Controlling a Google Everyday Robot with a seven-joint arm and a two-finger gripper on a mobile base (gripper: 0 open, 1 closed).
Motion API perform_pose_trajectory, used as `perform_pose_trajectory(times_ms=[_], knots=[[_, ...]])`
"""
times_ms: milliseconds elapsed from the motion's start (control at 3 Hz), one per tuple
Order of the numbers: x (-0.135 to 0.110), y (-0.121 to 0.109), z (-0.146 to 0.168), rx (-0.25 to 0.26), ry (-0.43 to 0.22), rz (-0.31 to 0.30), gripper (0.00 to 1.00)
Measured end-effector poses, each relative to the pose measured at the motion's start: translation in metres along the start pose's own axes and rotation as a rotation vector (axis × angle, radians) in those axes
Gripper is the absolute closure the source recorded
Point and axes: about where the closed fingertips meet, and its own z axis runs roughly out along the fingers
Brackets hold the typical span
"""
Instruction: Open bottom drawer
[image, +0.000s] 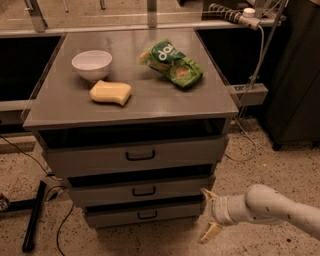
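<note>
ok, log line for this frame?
stage: pre-grasp | gripper: open, empty, low, right of bottom drawer front | bottom drawer: looks shut | handle: untouched
</note>
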Motion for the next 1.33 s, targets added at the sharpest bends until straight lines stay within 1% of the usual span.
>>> perform_pose_trajectory(times_ms=[333,667,1000,1333], knots=[[0.000,0.000,0.000,0.000,0.000,0.000,0.00],[0.003,0.002,0.018,0.002,-0.020,-0.062,0.00],[0.028,-0.009,0.059,0.008,-0.021,-0.147,0.00],[0.049,-0.020,0.100,0.009,-0.055,-0.231,0.00]])
